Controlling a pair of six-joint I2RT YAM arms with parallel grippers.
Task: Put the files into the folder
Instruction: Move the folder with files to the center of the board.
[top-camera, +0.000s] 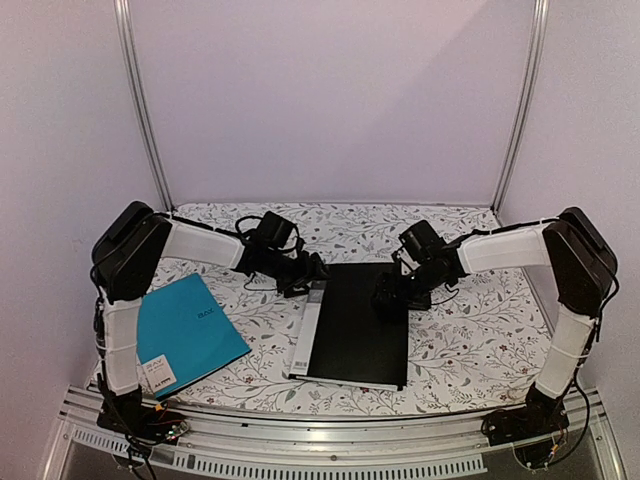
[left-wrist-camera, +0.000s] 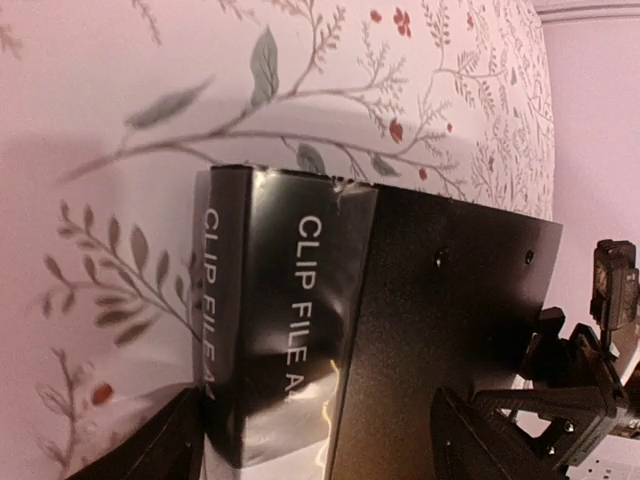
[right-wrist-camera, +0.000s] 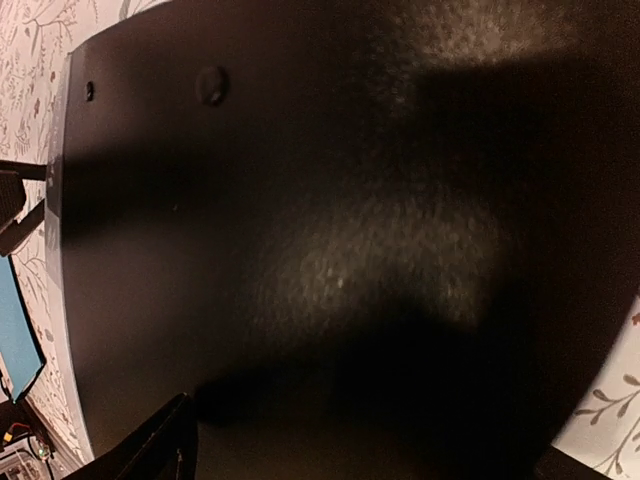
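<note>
The black folder (top-camera: 355, 325) is lying shut in the middle of the worktop (top-camera: 470, 340), reaching toward its near edge. The left claw (top-camera: 308, 272) is straddling the far end of the spine, fingers apart. The right claw (top-camera: 388, 298) is hovering over the cover's far right corner, also spread wide and holding nothing. No files are showing, so they may already be inside. If not, the next move likely means catching the cover's free edge while the spine is held down.

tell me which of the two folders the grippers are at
The black folder in mid-table, with the pale spine label: the left gripper and right gripper are both at its far end. The teal-blue folder lies apart, left.
</note>
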